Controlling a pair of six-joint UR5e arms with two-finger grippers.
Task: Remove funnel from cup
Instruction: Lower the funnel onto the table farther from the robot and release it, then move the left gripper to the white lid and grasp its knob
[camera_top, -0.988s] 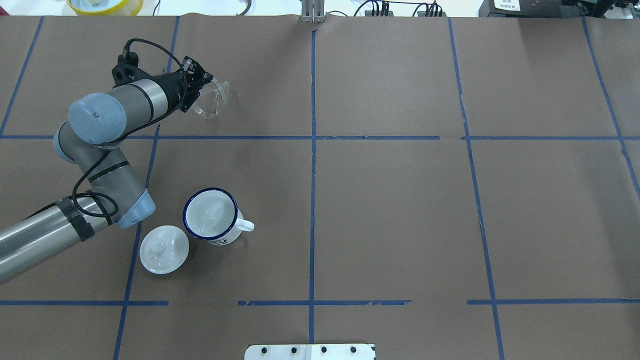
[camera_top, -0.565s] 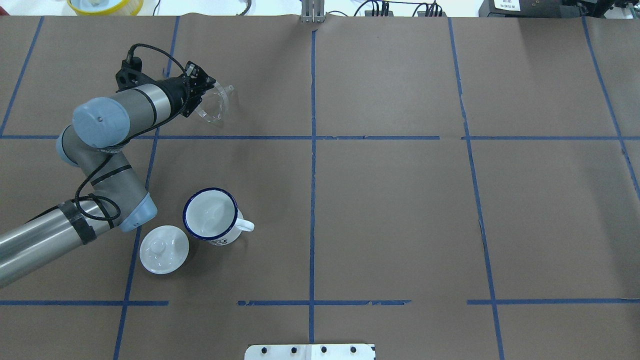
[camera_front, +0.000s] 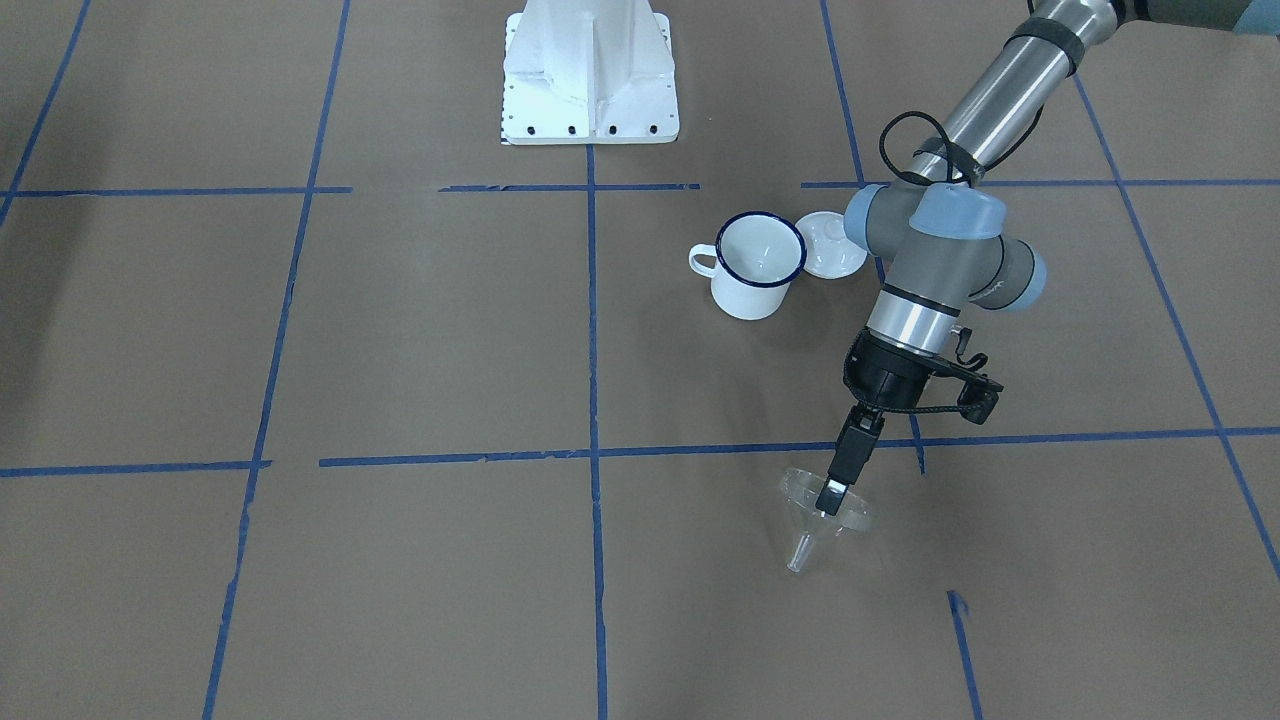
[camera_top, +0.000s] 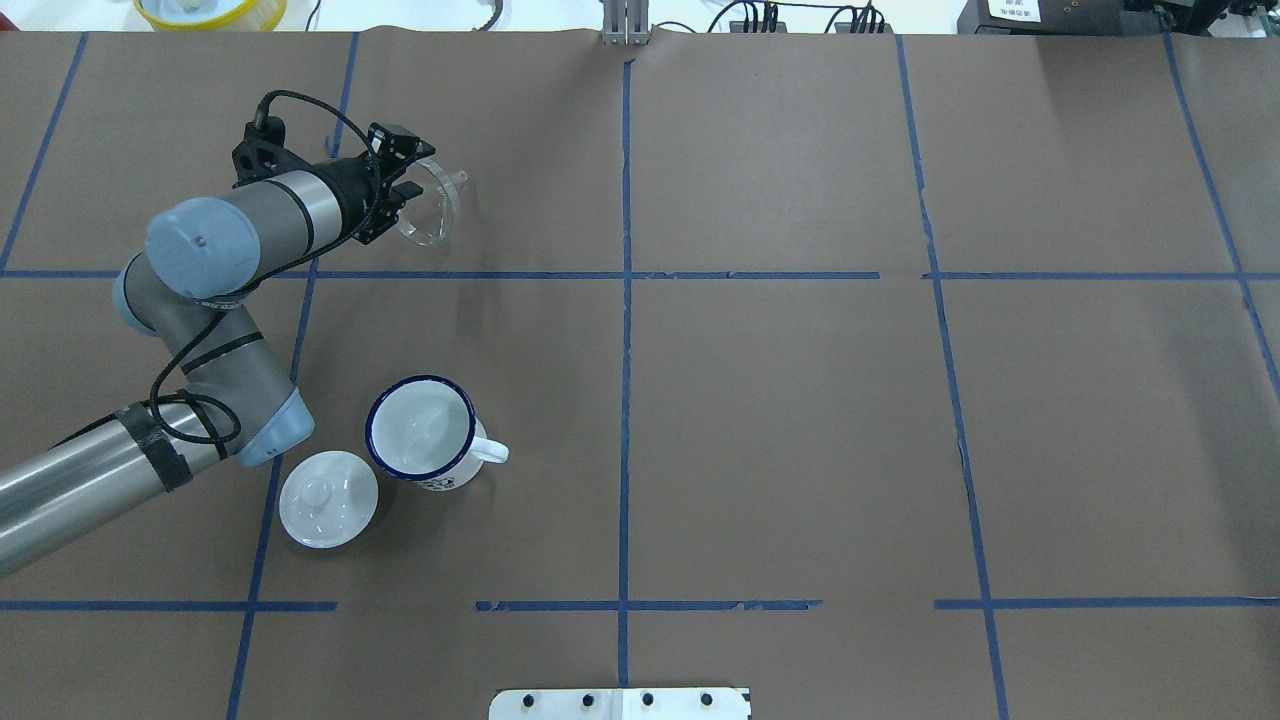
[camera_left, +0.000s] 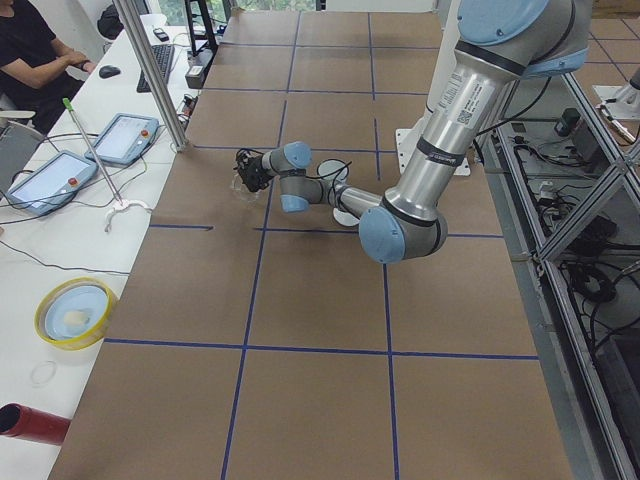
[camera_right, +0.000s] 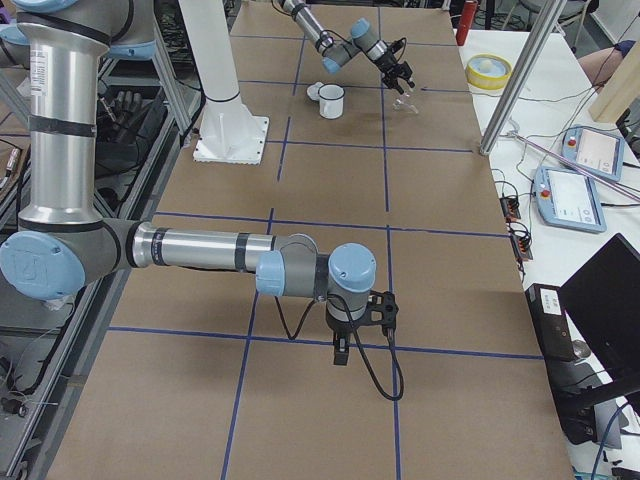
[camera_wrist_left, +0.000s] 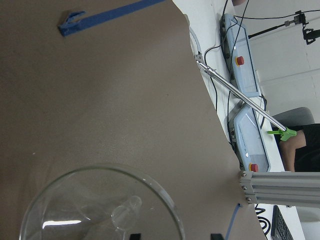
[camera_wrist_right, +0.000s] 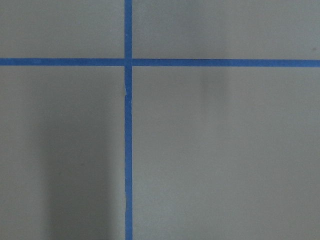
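Note:
The clear funnel (camera_top: 437, 205) lies tilted on the brown paper at the far left of the table, its spout (camera_front: 800, 553) pointing away from the robot. My left gripper (camera_top: 404, 163) is at its wide rim with the fingers spread. In the left wrist view the rim (camera_wrist_left: 170, 220) passes between the two black fingertips without being pinched. The white enamel cup (camera_top: 421, 429) with the blue rim stands upright and empty nearer the robot, well apart from the funnel. My right gripper (camera_right: 340, 352) shows only in the exterior right view, low over the table; it is open.
A white domed lid (camera_top: 328, 498) with a knob lies next to the cup on its left. The white robot base (camera_front: 590, 80) stands at the near edge. A yellow bowl (camera_top: 210, 10) sits beyond the far table edge. Control tablets (camera_left: 45, 180) lie on the side bench.
The left gripper's fingers have spread apart at the funnel's rim. The funnel has turned more onto its side. The cup and lid have not moved.

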